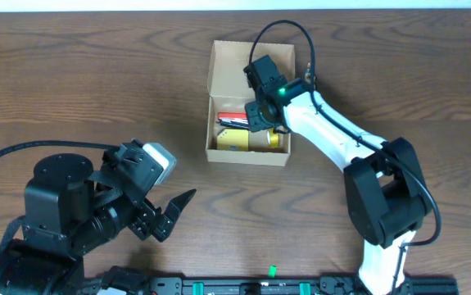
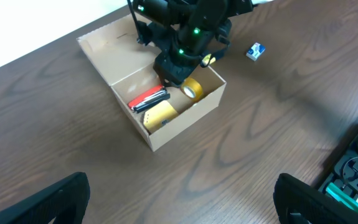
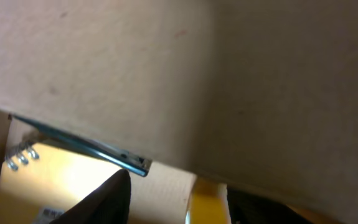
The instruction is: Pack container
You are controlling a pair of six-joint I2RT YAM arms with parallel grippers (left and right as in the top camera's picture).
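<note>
Mostly packed: tape roll (image 2: pixel 194 89), red pen (image 2: pixel 149 98) and yellow notepad (image 2: pixel 160 114) lie in the unclosed cardboard box (image 2: pixel 185 121); the right gripper (image 1: pixel 258 115) reaches inside, spread impossible to tell; left gripper (image 1: pixel 178 213) wide, empty.

Reaching from base near-right of the container (image 1: pixel 231 64) with white right arm, wrist tipped down, right hand (image 1: pixel 257 115) sunk inside the container, finger gap unclear. Folded well to near-left of the container with black left arm, left hand (image 1: pixel 176 216) spread wide, empty, angled toward it.
</note>
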